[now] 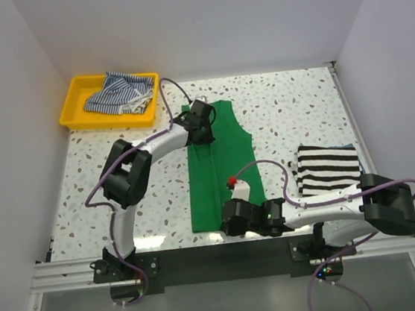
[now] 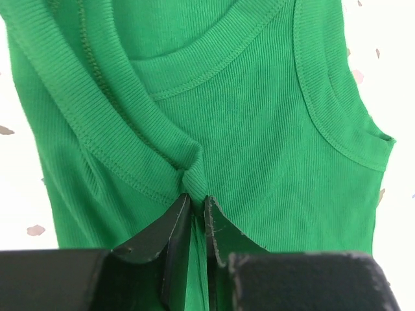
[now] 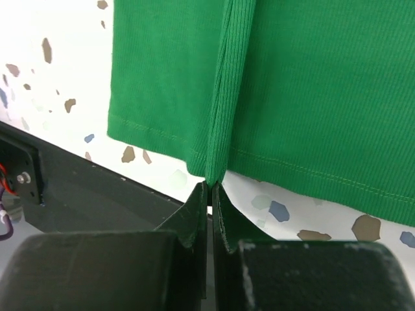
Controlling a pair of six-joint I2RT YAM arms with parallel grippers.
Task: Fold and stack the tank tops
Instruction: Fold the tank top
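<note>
Where jaws pinch, green top (image 1: 221,158) puckers

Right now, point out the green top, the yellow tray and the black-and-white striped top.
green top (image 1: 229,147), overhead view, its flat right half.
yellow tray (image 1: 75,108), overhead view, its bare left side.
black-and-white striped top (image 1: 329,166), overhead view, its middle.

I count three tank tops on one table (image 1: 292,108): one green tank top (image 1: 219,161) in the middle, one blue-and-white striped tank top (image 1: 118,92) far left, and one black-and-white striped tank top (image 1: 329,166) near right, perhaps with another cloth beneath it. One yellow tray (image 1: 75,110). Two grippers: left gripper (image 2: 198,202), right gripper (image 3: 211,186).
</note>
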